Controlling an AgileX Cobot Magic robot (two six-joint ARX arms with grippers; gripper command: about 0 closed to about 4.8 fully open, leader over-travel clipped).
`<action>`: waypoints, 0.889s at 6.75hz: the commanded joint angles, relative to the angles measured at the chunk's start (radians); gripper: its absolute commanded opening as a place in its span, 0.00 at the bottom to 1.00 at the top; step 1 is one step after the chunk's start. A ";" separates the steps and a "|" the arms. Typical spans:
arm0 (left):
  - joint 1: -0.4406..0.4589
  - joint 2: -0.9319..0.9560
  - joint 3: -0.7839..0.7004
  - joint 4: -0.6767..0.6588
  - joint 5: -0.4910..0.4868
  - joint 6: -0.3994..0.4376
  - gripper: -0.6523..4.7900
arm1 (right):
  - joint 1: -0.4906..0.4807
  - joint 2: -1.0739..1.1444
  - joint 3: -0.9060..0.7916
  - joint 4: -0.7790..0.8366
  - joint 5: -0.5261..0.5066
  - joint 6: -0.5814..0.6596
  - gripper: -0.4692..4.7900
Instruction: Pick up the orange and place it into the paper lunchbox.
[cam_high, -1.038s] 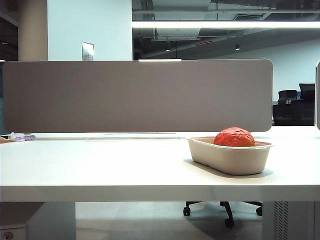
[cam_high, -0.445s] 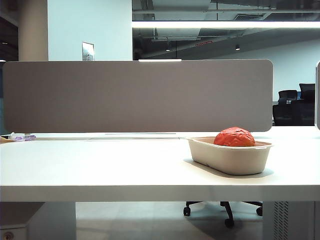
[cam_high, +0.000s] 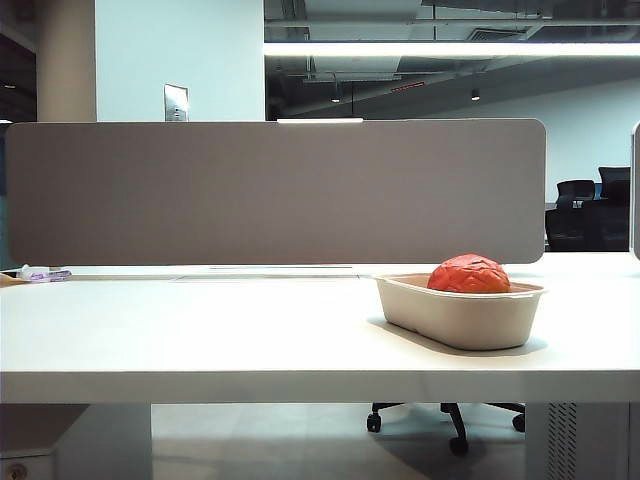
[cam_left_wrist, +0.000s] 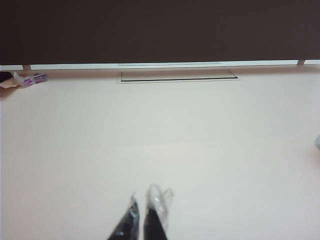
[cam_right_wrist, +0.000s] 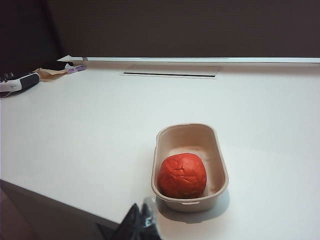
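Note:
The wrinkled reddish-orange orange (cam_high: 469, 273) (cam_right_wrist: 182, 175) lies inside the beige paper lunchbox (cam_high: 455, 318) (cam_right_wrist: 216, 150), at the tray's end nearer the table's front edge. The lunchbox stands on the white table, right of centre in the exterior view. My right gripper (cam_right_wrist: 140, 212) is shut and empty, hanging back from the lunchbox over the table's front edge. The left gripper (cam_left_wrist: 145, 205) is shut too, holding nothing, above bare tabletop far from the lunchbox. Neither arm shows in the exterior view.
A grey partition (cam_high: 275, 190) runs along the back of the table. A small purple and white item (cam_high: 40, 273) (cam_left_wrist: 31, 79) lies at the far left back corner. A cable slot (cam_left_wrist: 177, 76) is set in the tabletop by the partition. Office chairs (cam_high: 590, 210) stand behind.

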 joint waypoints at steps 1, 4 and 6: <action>0.000 -0.004 -0.002 0.010 0.000 0.001 0.16 | 0.000 0.000 0.003 0.017 0.000 0.001 0.09; 0.000 -0.004 -0.002 0.008 0.000 0.001 0.16 | -0.212 -0.016 -0.134 0.190 0.114 -0.058 0.09; 0.000 -0.004 -0.002 0.007 0.000 0.001 0.16 | -0.517 -0.016 -0.249 0.341 -0.146 -0.058 0.09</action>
